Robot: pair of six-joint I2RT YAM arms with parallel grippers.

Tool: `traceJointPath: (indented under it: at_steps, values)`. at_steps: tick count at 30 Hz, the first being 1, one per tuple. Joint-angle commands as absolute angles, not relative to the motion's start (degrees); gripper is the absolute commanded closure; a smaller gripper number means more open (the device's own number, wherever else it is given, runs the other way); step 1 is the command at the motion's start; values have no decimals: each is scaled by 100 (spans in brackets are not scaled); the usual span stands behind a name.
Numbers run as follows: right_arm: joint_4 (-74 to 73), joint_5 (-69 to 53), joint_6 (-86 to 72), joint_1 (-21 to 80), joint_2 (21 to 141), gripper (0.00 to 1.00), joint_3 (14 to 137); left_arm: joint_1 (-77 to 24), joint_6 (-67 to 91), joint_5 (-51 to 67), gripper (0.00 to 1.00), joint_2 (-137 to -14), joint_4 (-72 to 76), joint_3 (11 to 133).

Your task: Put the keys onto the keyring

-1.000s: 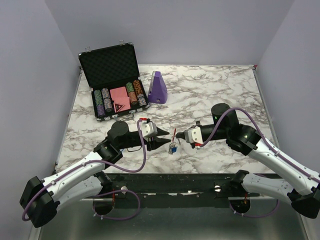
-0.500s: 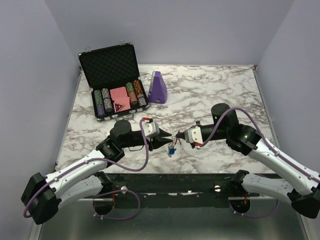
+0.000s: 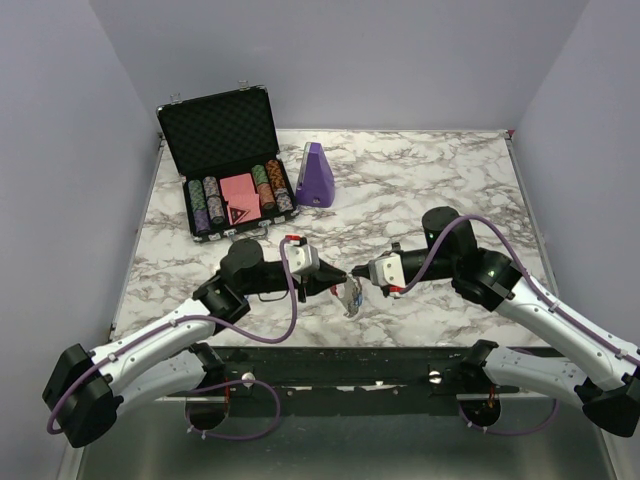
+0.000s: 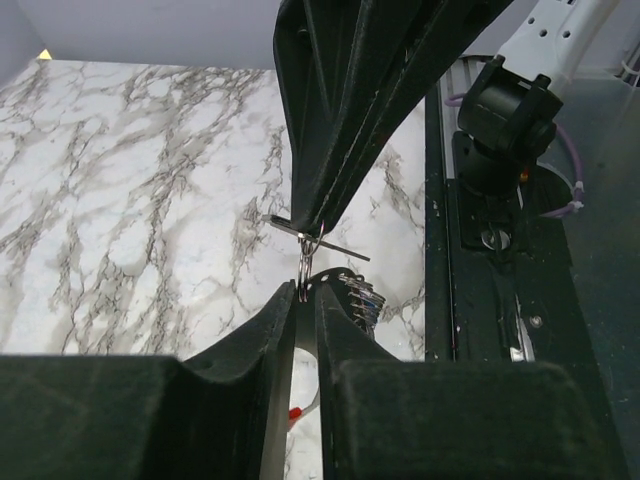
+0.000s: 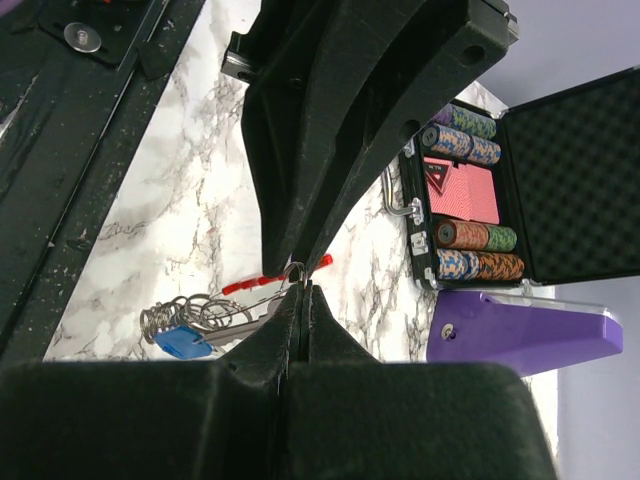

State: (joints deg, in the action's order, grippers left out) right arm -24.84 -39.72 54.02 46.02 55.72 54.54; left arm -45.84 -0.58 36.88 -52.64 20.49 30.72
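Observation:
My two grippers meet tip to tip above the table's front middle. My left gripper [image 3: 336,281] [image 4: 306,291] is shut on the keyring; a bit of its red plastic arc [image 5: 247,286] and its silvery chain coils [image 5: 190,312] show in the right wrist view. My right gripper [image 3: 353,277] [image 5: 302,288] is shut on a small metal ring [image 5: 296,270] of a key. A key with a blue tag [image 5: 183,341] hangs with the bunch of keys [image 3: 351,298] just below the fingertips. A slim black key [image 4: 322,241] crosses at my right gripper's tip.
An open black case of poker chips [image 3: 232,190] stands at the back left, with a purple wedge-shaped object [image 3: 317,175] next to it. The table's front edge and a black rail [image 4: 497,250] lie close below the grippers.
My left gripper has closed its jaws at my right gripper's tip. The hanging bunch of keys has swung and tilted. The right arm has barely moved.

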Motion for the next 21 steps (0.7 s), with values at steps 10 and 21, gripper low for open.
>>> traceJointPath:
  at_steps: [10, 21]
  values:
    - [-2390, -3885, 5440, 4632, 5563, 100, 5432, -4605, -412, 3788, 100, -5291, 1601, 3454]
    - [-2426, -3850, 5634, 4632, 5651, 100, 5475, -4597, -2002, 4411, 100, -5519, -569, 4499]
